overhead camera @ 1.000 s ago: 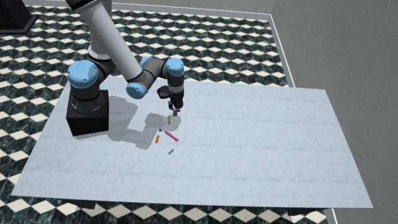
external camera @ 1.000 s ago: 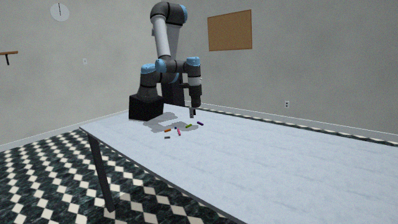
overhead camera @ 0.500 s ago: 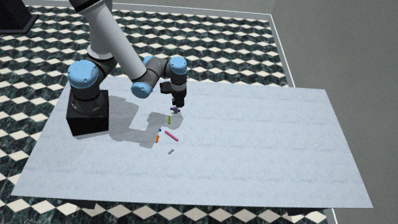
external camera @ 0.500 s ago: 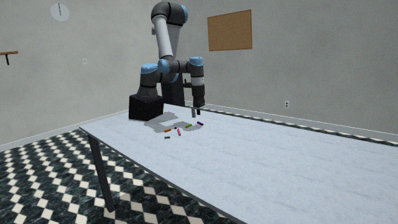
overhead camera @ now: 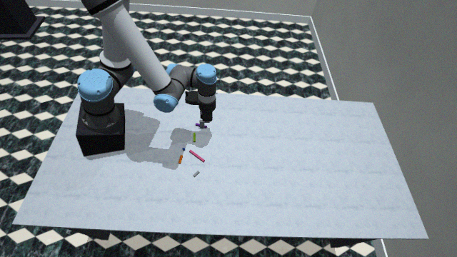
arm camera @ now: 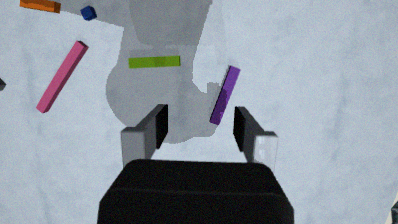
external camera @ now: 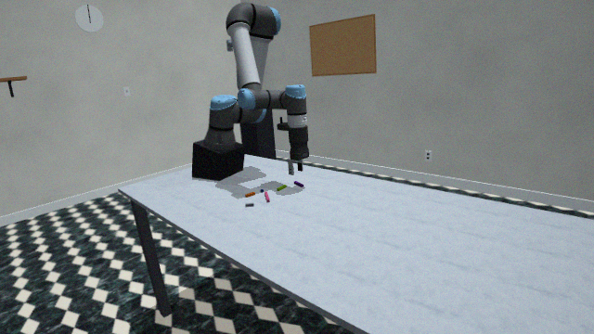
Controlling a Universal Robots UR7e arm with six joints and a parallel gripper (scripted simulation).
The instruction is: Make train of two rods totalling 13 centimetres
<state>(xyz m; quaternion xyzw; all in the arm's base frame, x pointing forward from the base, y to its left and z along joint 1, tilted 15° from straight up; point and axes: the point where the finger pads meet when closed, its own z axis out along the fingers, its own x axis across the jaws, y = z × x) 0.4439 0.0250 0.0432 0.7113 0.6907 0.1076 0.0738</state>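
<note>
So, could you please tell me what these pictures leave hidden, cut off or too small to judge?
- Grey rod: wrist view's left edge cuts it to a sliver.
- Orange rod: the wrist view's top edge clips it.
- Purple rod: top view, partly covered by the open claw.
- Blue rod: a speck in the exterior view, too small to tell its orientation.
</note>
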